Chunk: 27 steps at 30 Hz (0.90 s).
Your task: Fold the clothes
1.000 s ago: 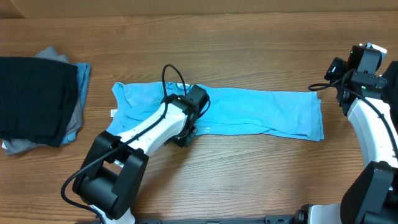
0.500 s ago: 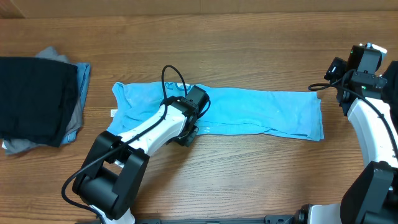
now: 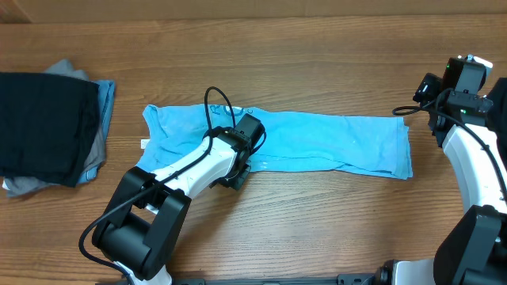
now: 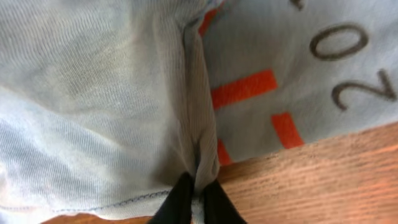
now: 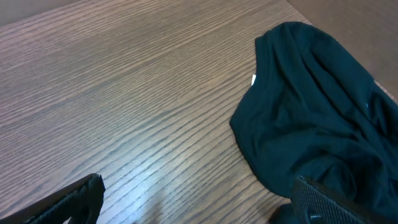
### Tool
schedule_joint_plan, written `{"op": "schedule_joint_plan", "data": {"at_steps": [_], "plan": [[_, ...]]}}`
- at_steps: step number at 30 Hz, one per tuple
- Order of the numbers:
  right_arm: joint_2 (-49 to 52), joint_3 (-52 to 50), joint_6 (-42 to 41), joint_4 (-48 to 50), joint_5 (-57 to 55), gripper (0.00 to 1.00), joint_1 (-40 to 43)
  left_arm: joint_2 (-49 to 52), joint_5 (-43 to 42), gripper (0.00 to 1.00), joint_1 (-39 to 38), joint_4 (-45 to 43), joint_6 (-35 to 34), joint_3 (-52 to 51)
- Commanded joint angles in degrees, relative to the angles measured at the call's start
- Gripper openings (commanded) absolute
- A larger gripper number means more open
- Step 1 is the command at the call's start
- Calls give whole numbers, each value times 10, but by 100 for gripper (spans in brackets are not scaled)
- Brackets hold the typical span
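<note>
A light sky-blue T-shirt (image 3: 333, 142) lies as a long folded strip across the middle of the table. My left gripper (image 3: 236, 172) sits at the strip's front edge, left of centre. In the left wrist view the left gripper (image 4: 198, 202) is shut, its black fingertips (image 4: 179, 200) pinching a raised ridge of the blue shirt (image 4: 93, 106) near the hem. Red bars and grey lettering (image 4: 348, 68) show beside the ridge. My right gripper (image 3: 424, 99) hangs above the wood just beyond the strip's right end. In the right wrist view the right gripper (image 5: 202, 205) is open and holds nothing.
A stack of folded black, grey and blue clothes (image 3: 47, 127) sits at the left edge of the table. A dark garment (image 5: 317, 124) lies crumpled on the wood in the right wrist view. Bare wood (image 3: 333, 229) runs along the front.
The left gripper's fingers have shut on the fold of the blue shirt at its front edge. The right arm has not moved.
</note>
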<state>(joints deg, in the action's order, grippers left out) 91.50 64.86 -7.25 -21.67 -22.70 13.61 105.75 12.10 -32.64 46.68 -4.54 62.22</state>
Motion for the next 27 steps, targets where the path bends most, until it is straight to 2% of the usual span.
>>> {"op": "schedule_joint_plan", "data": {"at_steps": [1,10,20,27], "plan": [[-3,3,2,3,-2,100,0,-13,15,8,-4,22,-7,21],[-3,3,2,3,-2,100,0,-13,71,8,-4,13,-9,40],[-3,3,2,3,-2,100,0,-13,136,7,-4,-64,-19,40],[-3,3,2,3,-2,100,0,-13,151,12,-4,-28,-10,40]]}}
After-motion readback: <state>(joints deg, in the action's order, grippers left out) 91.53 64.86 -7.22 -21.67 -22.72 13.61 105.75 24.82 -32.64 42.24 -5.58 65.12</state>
